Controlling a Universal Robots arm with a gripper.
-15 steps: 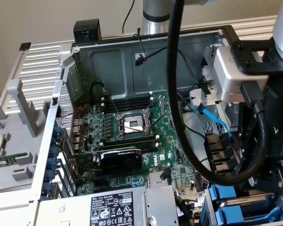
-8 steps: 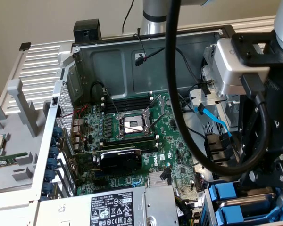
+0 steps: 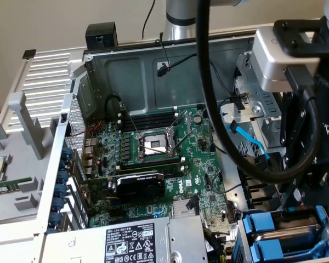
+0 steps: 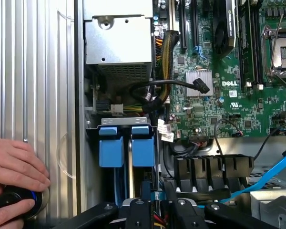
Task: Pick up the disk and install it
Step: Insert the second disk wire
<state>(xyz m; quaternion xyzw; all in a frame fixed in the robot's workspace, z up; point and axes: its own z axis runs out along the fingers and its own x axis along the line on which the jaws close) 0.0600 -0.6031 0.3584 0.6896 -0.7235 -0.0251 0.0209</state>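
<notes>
The gripper (image 4: pixel 150 210) hangs just over the drive bay at the case's corner, where the disk (image 4: pixel 143 145) sits upright in its slot beside another blue carrier (image 4: pixel 110 145); its grasp cannot be told. A hand (image 4: pixel 14 164) holds a round black device beside the case.

My arm (image 3: pixel 181 19) shows as a silver column at the top centre of the exterior view. Its wrist (image 3: pixel 282 55), a pale grey block with a black bracket, sits at the upper right of that frame. Below it the black gripper (image 3: pixel 310 186) hangs pointing downward along the right edge. In the wrist view I see the gripper's (image 4: pixel 150 205) dark linkages splayed to either side, and a person's hand (image 4: pixel 14 164) lying with curled fingers.
</notes>
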